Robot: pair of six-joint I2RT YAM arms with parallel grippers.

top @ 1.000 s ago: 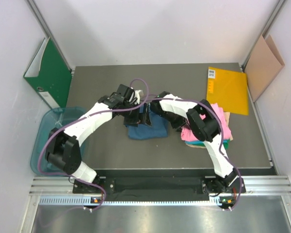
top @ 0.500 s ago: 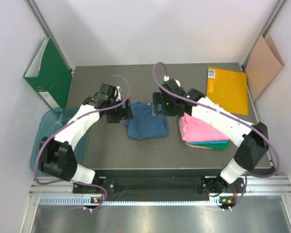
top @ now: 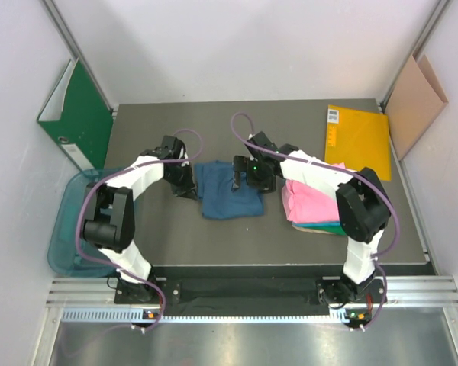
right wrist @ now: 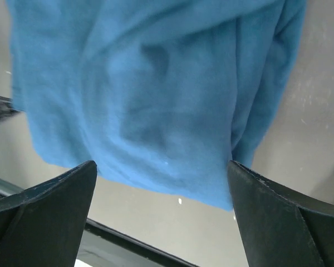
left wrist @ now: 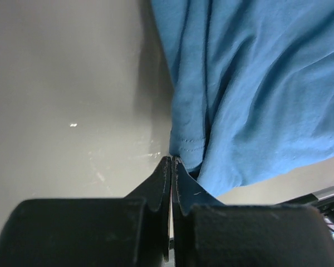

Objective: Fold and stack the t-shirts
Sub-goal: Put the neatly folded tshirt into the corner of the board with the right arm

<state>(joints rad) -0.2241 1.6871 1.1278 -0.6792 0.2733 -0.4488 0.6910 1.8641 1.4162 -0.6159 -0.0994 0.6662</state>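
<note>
A dark blue t-shirt (top: 230, 200) lies folded in a loose rectangle mid-table. In the left wrist view its stitched hem (left wrist: 186, 146) sits just past my left gripper (left wrist: 171, 159). That gripper is shut at the shirt's left edge (top: 191, 186), with no cloth showing between the fingers. My right gripper (top: 239, 174) hangs open over the shirt's far right part. Blue cloth (right wrist: 156, 94) fills the wide gap of the right gripper (right wrist: 161, 164). A pink t-shirt (top: 320, 201) lies folded on a teal-green one (top: 345, 227) at the right.
A green binder (top: 78, 116) leans on the left wall above a clear teal bin (top: 67, 229). A yellow folder (top: 359, 142) lies at the back right. A brown cardboard sheet (top: 416, 103) leans on the right wall.
The left gripper has closed and moved left and down to the blue shirt's left edge. The right gripper has opened wide and its arm has swung out from over the pink stack to the shirt.
</note>
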